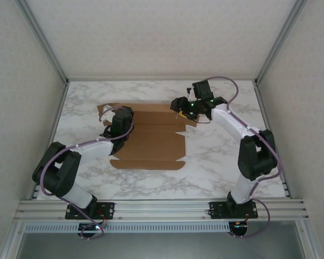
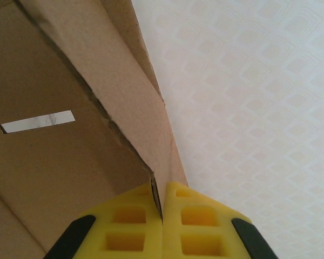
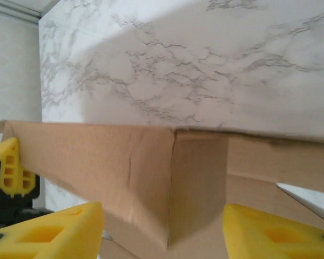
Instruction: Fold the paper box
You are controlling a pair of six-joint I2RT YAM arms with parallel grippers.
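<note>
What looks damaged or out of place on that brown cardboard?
Little stands out. The paper box lies mostly flat on the table. In the right wrist view its raised flap carries a faint vertical wrinkle away from the corner fold, a slight dent.

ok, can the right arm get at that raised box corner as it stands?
Probably yes. The right arm's jaws stand open either side of the paper box's folded corner, with nothing between. The left arm's jaws pinch the flap's other end, apparently clear of it.
</note>
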